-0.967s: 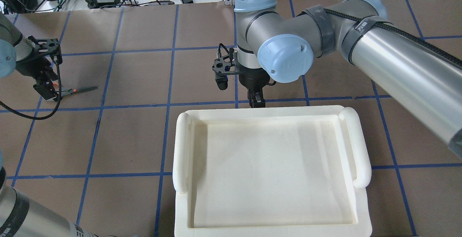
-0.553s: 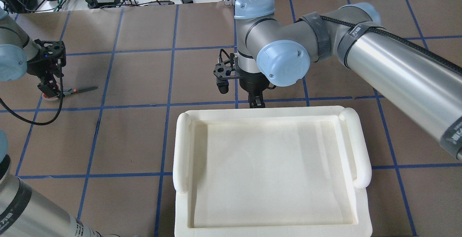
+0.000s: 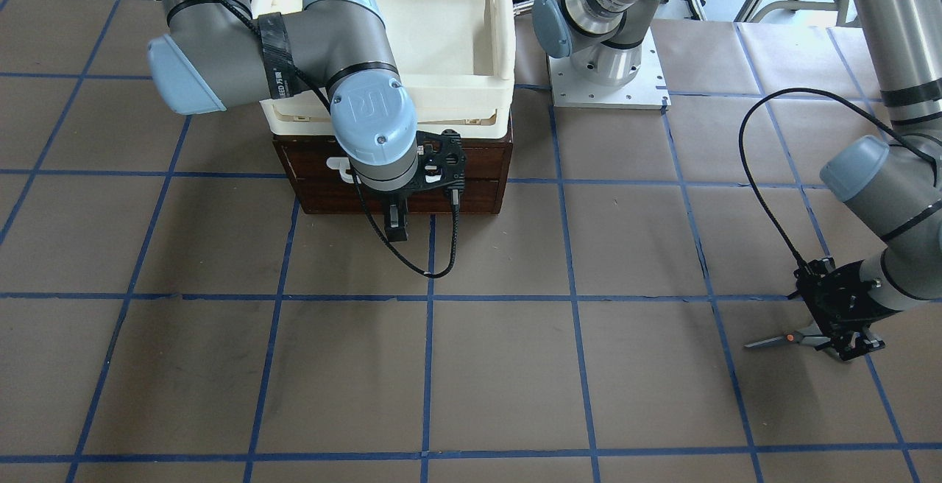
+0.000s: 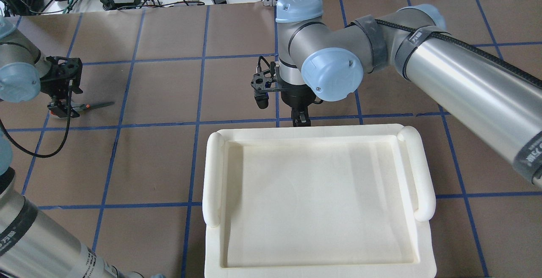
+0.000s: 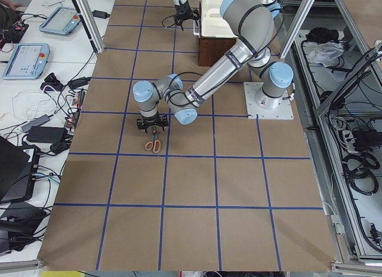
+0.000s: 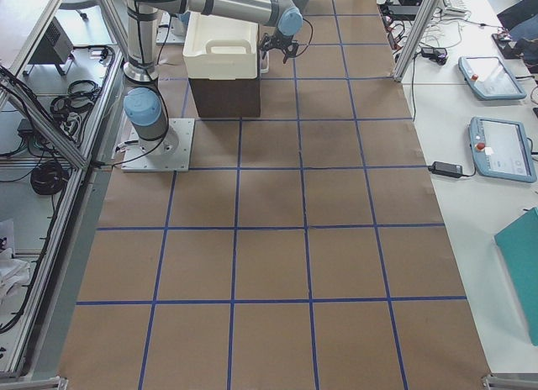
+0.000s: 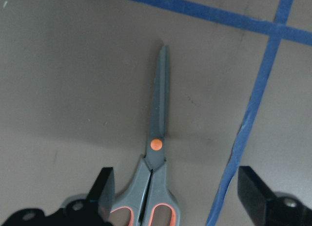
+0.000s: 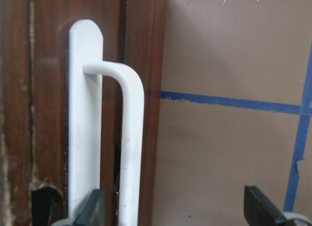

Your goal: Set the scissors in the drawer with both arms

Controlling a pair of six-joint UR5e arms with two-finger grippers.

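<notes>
1. Left gripper point(image 7: 176, 189): the jaws are spread wide and hold nothing. The 2 fingers point(image 7: 104, 189) straddle the handle loops of the scissors point(image 7: 157, 153). The loops are nearer 1 finger than the other, and contact cannot be judged. The scissors lie flat on the table point(image 4: 161, 163) with the blades closed and the tip pointing away from the gripper, beside a blue tape line point(image 7: 253, 114). This spot is toward the table's left end, well apart from the drawer point(image 3: 471, 174). The left arm point(image 4: 17, 76) reaches it with the wrist low over the table.

2. Right gripper point(image 8: 176, 209): the jaws are also spread wide and grip nothing. 1 finger point(image 8: 95, 209) sits beside the end of the white bar handle point(image 8: 130, 138) on the dark wood front. The other finger hangs over bare table. The drawer appears shut in the front-facing view. A cream tray point(image 4: 214, 172) sits directly above it. The right arm point(image 4: 457, 79) comes in across the tray, with the wrist pointing down in front of the drawer.
</notes>
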